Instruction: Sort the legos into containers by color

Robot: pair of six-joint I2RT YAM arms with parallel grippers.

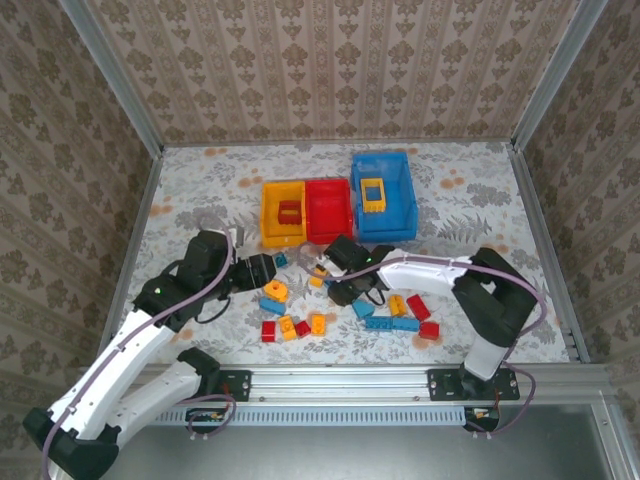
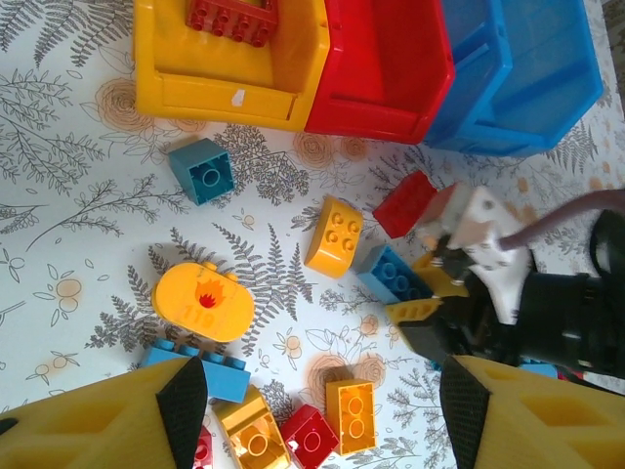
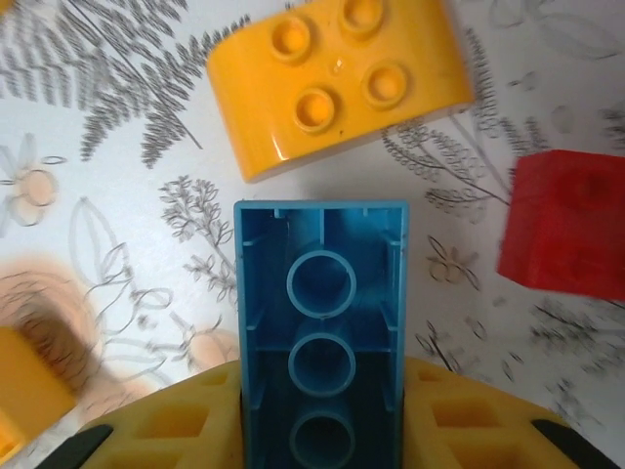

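Left gripper (image 2: pixel 312 410) hangs open and empty over the scattered legos (image 1: pixel 290 322), apparently waiting its turn. Right gripper (image 3: pixel 322 430) low among them, fingers (image 3: pixel 166 430) clamped on an upturned blue brick (image 3: pixel 320 332), likely bound for the red bin. Yellow bin (image 2: pixel 234 83) and red bin (image 2: pixel 386 78) sit beyond.

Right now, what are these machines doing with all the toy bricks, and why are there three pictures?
These are two robot arms, each ending in a two-finger claw. One picture looks down from above; the others come from cameras on the wrists. On the flowery table lie red, blue and yellow bricks, near a yellow bin, a red bin and a blue bin. The right claw is closing around a blue brick lying upside down. The left claw is open, holding nothing.
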